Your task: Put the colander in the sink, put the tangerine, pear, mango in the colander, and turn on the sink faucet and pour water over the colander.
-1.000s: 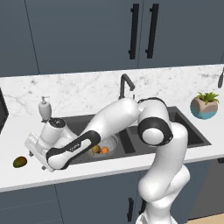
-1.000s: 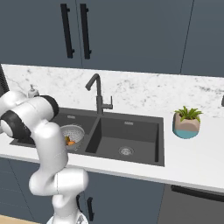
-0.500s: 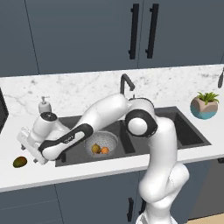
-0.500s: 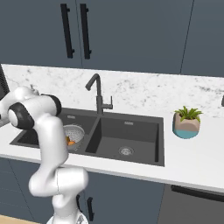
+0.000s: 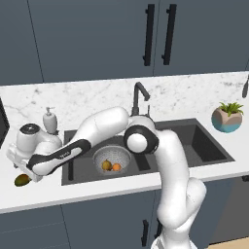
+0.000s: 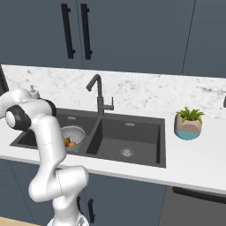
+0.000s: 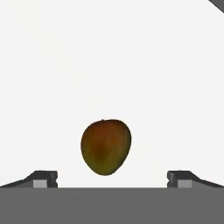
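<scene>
Above the mango (image 7: 106, 147) on the counter (image 5: 58, 187), the arm has swung left; fingers (image 7: 43, 178) spread apart.

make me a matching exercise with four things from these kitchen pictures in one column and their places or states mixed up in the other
Things:
1. mango
2. colander
3. tangerine
4. pincer

Places or states:
A. in the left basin of the sink
B. open, fingertips spread wide apart
C. on the white counter, left of the sink
D. inside the perforated bowl, beside the pear

Pairs: 1-C, 2-A, 3-D, 4-B
</scene>
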